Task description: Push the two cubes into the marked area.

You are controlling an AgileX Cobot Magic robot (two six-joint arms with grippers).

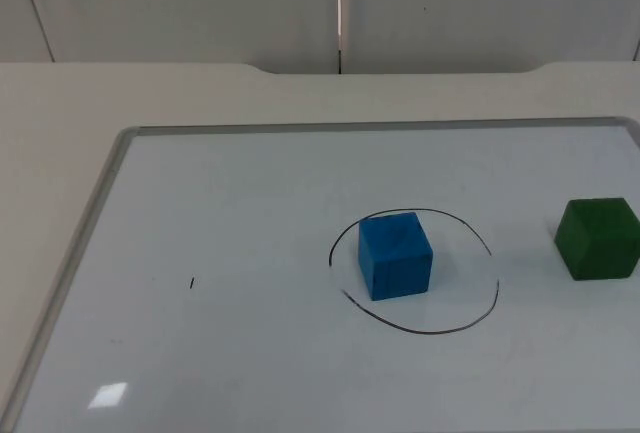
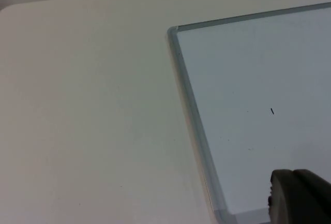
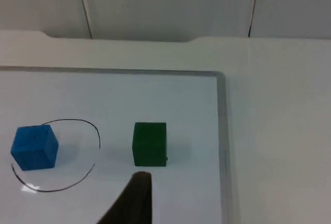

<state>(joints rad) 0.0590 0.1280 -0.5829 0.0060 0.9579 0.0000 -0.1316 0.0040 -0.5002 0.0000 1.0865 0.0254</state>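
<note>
While the blue cube (image 1: pixel 396 255) sits inside the drawn ring (image 1: pixel 415 271) on the whiteboard (image 1: pixel 150 353), the green cube (image 1: pixel 598 239) rests outside it, near the board's right edge. Right gripper (image 3: pixel 135 198) hovers just beside the green cube, left gripper (image 2: pixel 297 195) over the board's left edge; the left is shut, the grip state of the right cannot be told.

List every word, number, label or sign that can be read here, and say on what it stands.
No readable text.
Whiteboard: a hand-drawn circle around the blue cube and a short pen tick; neither is a letter.
Green cube: no label visible.
</note>
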